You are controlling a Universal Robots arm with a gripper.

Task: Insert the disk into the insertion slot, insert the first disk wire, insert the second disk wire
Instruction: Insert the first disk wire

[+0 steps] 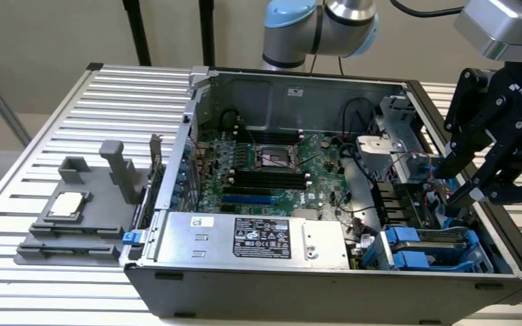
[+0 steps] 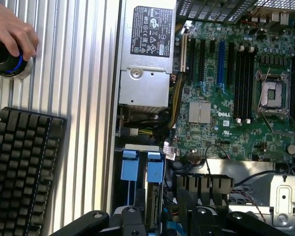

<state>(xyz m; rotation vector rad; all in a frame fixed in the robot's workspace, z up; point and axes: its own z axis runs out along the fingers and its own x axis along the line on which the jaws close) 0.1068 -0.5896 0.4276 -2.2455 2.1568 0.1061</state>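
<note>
The open computer case [image 1: 334, 285] lies on a slatted metal table. The insertion slot [image 1: 429, 250], a grey cage with blue rails and tabs, sits in the case's near corner at the exterior view's right, and its blue rails [image 2: 142, 172] also appear in the wrist view. I cannot tell whether the disk sits inside it. Disk wires with plugs [image 2: 202, 184] bunch beside the cage. My black gripper [image 1: 465, 197] hovers just above the cage and the wires, over the case's right wall. Its fingers [image 2: 96, 220] are spread open with nothing between them.
A silver power supply box [image 1: 252, 238] fills the case's near side, with the green motherboard [image 1: 270, 170] behind it. A grey fixture holding a chip [image 1: 66, 207] stands on the table at the exterior view's left. A black keyboard [image 2: 22, 162] and a hand on a knob [image 2: 10, 49] are on the table.
</note>
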